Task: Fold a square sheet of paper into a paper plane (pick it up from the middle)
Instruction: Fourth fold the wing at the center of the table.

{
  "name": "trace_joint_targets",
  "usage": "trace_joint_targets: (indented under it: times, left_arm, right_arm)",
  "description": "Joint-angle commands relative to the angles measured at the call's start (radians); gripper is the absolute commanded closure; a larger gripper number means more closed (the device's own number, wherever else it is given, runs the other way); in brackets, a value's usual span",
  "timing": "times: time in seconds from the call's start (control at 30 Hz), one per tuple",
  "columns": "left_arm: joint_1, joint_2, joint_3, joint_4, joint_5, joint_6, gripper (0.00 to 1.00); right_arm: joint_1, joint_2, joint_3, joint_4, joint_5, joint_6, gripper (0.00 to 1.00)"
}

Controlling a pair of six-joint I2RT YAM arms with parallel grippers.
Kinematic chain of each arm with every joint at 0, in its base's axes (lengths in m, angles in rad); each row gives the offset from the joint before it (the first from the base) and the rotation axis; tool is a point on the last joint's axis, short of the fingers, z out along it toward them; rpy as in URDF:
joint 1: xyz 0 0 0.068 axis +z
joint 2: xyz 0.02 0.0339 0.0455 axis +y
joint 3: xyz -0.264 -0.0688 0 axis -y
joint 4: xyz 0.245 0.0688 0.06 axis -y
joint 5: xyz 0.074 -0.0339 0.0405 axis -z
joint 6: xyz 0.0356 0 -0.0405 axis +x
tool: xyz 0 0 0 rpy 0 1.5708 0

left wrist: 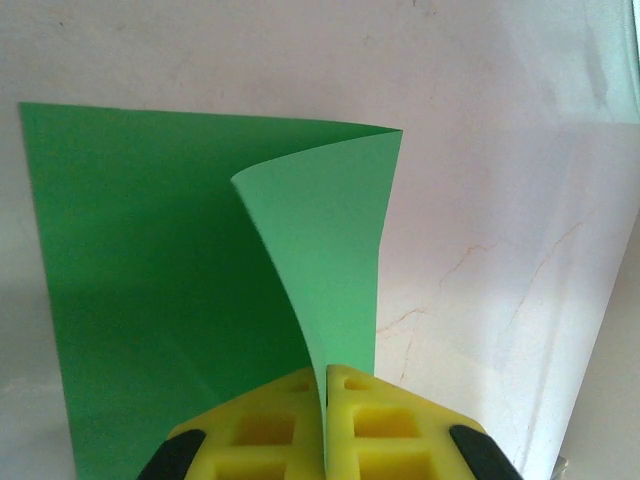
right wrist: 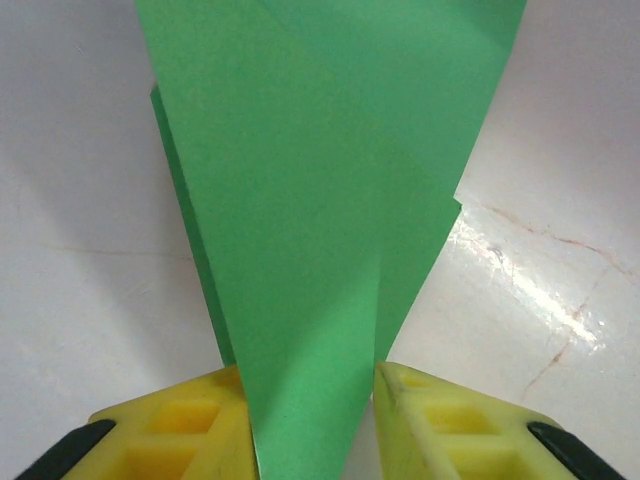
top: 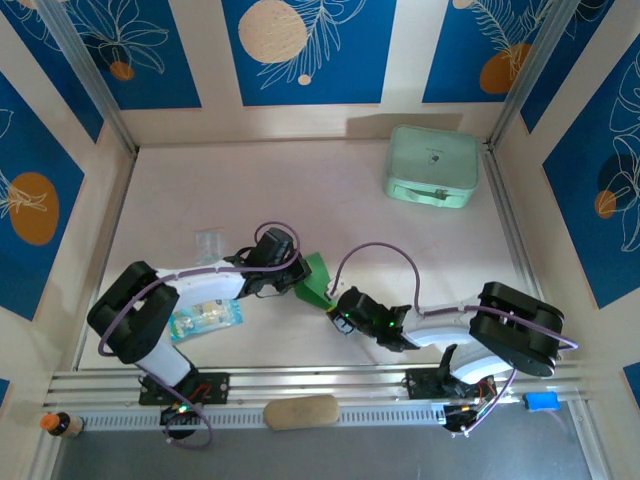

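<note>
Top view, green paper (top: 318, 272): mid-table, between the two claws, well apart from the mint case (top: 432, 165) at the far right.
Top view, left gripper (top: 296, 276): at the paper's left side; from here it cannot be told whether it is closed.
Top view, right gripper (top: 333, 303): at the paper's near tip.
Left wrist, left gripper (left wrist: 327, 378): yellow fingers pressed together on a curled-up flap of the green paper (left wrist: 150, 280). The rest of the sheet spreads out beyond them over the table (left wrist: 500, 150).
Right wrist, right gripper (right wrist: 312, 400): fingers slightly apart, on either side of the narrow folded end of the green paper (right wrist: 300, 200), which widens away from them.
</note>
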Motion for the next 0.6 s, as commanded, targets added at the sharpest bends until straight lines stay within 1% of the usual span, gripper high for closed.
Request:
trace_joint_targets:
  times: [0.0,0.17,0.27,0.37,0.5,0.57]
  left_arm:
    - [0.011,-0.002,0.012,-0.019,0.01,0.004,1.0]
    - [0.013,0.001,0.027,-0.04,0.015,0.017,0.99]
    - [0.013,0.005,0.036,-0.043,0.025,0.022,0.98]
    - [0.012,0.013,0.047,-0.056,0.029,0.028,0.97]
    - [0.012,0.007,0.058,-0.086,0.021,0.044,0.92]
    - [0.012,0.001,0.063,-0.1,0.013,0.055,0.83]
  right_arm:
    - [-0.001,0.009,-0.021,0.064,0.013,0.012,0.67]
    - [0.005,0.028,-0.05,0.16,0.044,-0.043,0.65]
    - [0.002,0.048,-0.047,0.189,0.049,-0.071,0.65]
    - [0.002,0.069,-0.041,0.213,0.055,-0.083,0.66]
    - [0.0,0.066,-0.043,0.21,0.035,-0.085,0.72]
    - [-0.003,0.061,-0.042,0.195,0.018,-0.08,0.75]
